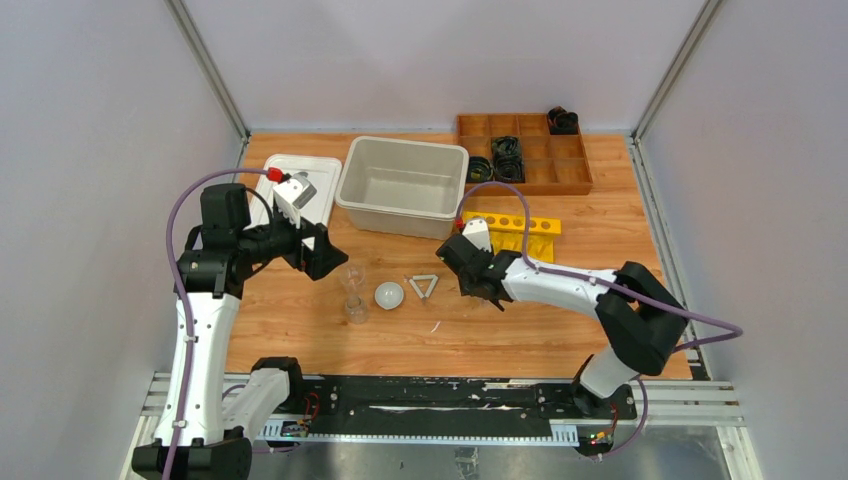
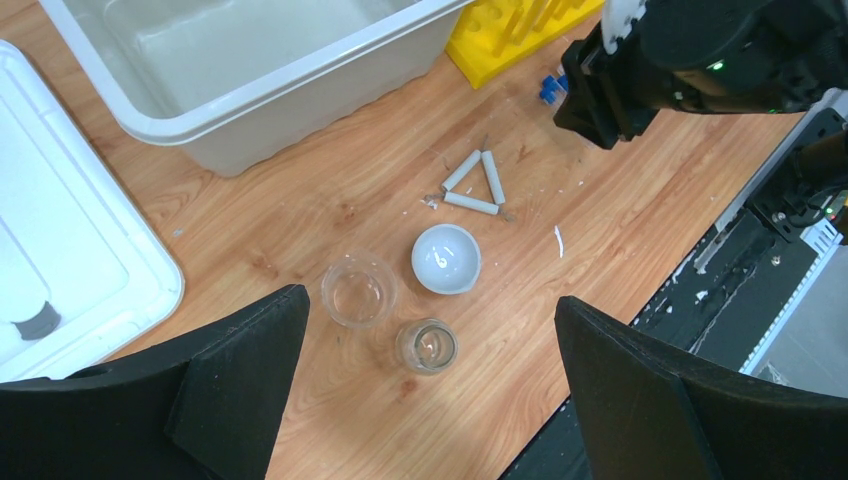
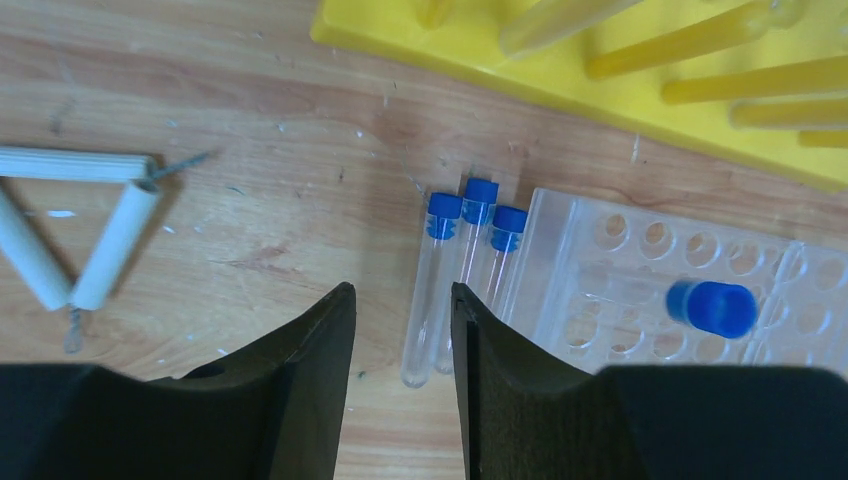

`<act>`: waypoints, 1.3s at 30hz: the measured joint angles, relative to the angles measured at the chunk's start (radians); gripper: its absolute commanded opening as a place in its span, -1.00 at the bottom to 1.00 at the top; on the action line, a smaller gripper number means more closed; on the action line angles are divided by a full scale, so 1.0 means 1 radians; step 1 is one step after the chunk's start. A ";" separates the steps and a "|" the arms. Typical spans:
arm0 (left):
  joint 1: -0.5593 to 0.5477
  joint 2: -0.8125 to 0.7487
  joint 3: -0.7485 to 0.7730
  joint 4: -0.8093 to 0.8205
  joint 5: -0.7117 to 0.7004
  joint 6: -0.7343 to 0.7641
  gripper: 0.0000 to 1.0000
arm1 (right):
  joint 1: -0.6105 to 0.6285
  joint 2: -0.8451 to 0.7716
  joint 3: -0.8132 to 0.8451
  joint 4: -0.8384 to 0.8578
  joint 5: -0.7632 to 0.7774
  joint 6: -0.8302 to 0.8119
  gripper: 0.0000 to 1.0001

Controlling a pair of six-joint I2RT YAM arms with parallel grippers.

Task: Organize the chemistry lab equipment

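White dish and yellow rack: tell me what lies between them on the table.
The white triangle frame lies between the white dish and the yellow rack, touching neither. The left wrist view shows this clearly.

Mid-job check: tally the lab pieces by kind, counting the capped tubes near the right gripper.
Glass beakers: 2
White round dish: 1
White triangle frame: 1
Blue-capped tubes lying loose: 3
Blue-capped tube in the clear rack: 1
Total: 8
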 measured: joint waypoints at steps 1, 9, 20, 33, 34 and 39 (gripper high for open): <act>0.000 0.000 0.000 0.000 0.000 0.000 1.00 | 0.000 0.019 0.001 -0.004 -0.003 0.002 -0.14; 0.000 0.000 0.000 0.000 0.000 0.000 1.00 | 0.000 0.086 0.007 -0.016 -0.011 0.018 -0.18; 0.000 0.000 0.000 0.000 -0.003 0.000 1.00 | -0.028 0.118 0.007 0.046 -0.092 0.024 -0.29; 0.000 -0.010 0.000 0.000 -0.003 -0.001 1.00 | -0.086 0.178 0.074 0.095 -0.238 0.021 -1.00; 0.000 -0.012 0.000 0.000 -0.003 -0.001 1.00 | -0.090 0.178 0.076 0.095 -0.249 0.021 -1.00; 0.000 -0.013 0.007 0.000 0.003 -0.008 1.00 | -0.092 0.165 0.082 0.078 -0.295 0.020 -1.00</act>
